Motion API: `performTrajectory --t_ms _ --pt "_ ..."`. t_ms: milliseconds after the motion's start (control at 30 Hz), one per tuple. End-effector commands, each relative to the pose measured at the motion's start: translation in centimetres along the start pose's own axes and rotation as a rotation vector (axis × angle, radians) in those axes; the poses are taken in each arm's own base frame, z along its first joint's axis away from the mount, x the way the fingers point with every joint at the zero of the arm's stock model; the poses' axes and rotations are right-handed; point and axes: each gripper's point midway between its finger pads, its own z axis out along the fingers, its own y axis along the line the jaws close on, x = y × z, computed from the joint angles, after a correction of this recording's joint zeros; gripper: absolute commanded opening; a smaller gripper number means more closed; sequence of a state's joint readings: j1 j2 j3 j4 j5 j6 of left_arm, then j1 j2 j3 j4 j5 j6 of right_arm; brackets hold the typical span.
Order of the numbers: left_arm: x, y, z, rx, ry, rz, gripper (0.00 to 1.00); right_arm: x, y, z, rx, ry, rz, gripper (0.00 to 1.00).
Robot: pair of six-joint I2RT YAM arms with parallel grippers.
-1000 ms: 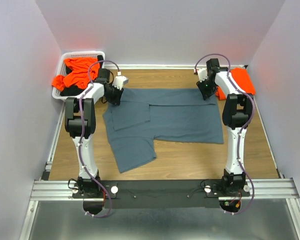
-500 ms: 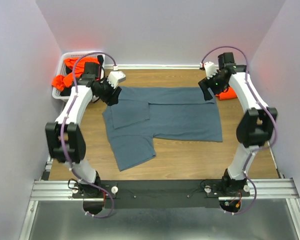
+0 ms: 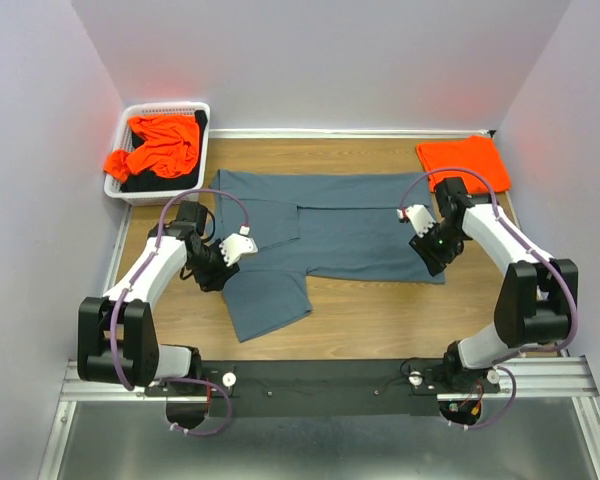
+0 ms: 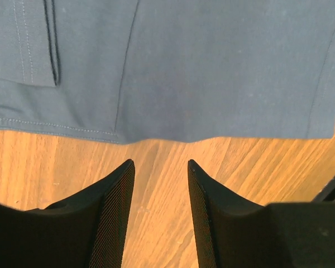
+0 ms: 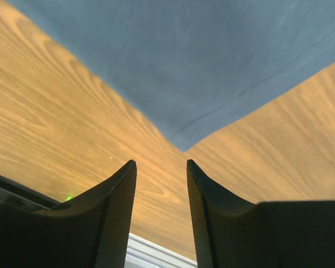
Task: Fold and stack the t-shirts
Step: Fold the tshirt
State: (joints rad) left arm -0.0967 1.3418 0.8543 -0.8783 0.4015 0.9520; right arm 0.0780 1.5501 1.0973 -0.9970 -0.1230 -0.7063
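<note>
A slate blue-grey t-shirt (image 3: 350,230) lies spread flat on the wooden table, one sleeve folded in and its lower left part reaching toward the near edge. My left gripper (image 3: 216,276) hovers low at the shirt's left edge, open and empty. In the left wrist view the shirt's hem (image 4: 184,67) lies just ahead of the left gripper (image 4: 161,163), over bare wood. My right gripper (image 3: 441,263), open and empty too, sits by the shirt's near right corner. That corner (image 5: 212,61) points at the right gripper (image 5: 161,163). A folded orange t-shirt (image 3: 463,160) rests at the back right.
A white slotted basket (image 3: 170,106) stands at the back left, holding a crumpled orange t-shirt (image 3: 160,140) over something dark. Purple-grey walls close in the table on three sides. A metal rail (image 3: 320,378) runs along the near edge.
Both grippers left the shirt's far corners, rose, and swung back toward me to its near sides. Their jaws widened, then partly narrowed. The shirt lies as before.
</note>
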Motion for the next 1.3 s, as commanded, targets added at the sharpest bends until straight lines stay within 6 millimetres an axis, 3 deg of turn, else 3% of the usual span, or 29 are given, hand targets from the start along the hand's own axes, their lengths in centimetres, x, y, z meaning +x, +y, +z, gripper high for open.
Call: performTrajectory --t_ms 0,167,533,900,1133,1267 --pt "0.2 1.0 -0.3 -0.074 0.028 0.064 0.50 0.6 -0.2 -0.1 0.058 -0.007 -0.050 0.47" --pt "-0.1 0.9 0.0 -0.071 0.023 0.056 0.50 2.1 0.1 1.9 0.069 0.033 -0.073 0.46" --pt "0.2 -0.3 1.2 -0.036 0.052 0.058 0.51 2.0 -0.5 3.7 0.069 0.050 -0.088 0.40" --pt "-0.1 -1.5 2.8 -0.012 0.071 0.066 0.55 3.8 0.2 6.2 0.051 0.112 -0.105 0.38" --pt "-1.0 -1.8 3.7 -0.017 0.072 0.101 0.55 4.3 -0.3 6.7 0.083 0.134 -0.106 0.24" --pt "-0.5 -2.0 4.3 -0.004 0.111 0.108 0.55 4.5 -0.6 6.7 0.093 0.144 -0.108 0.16"
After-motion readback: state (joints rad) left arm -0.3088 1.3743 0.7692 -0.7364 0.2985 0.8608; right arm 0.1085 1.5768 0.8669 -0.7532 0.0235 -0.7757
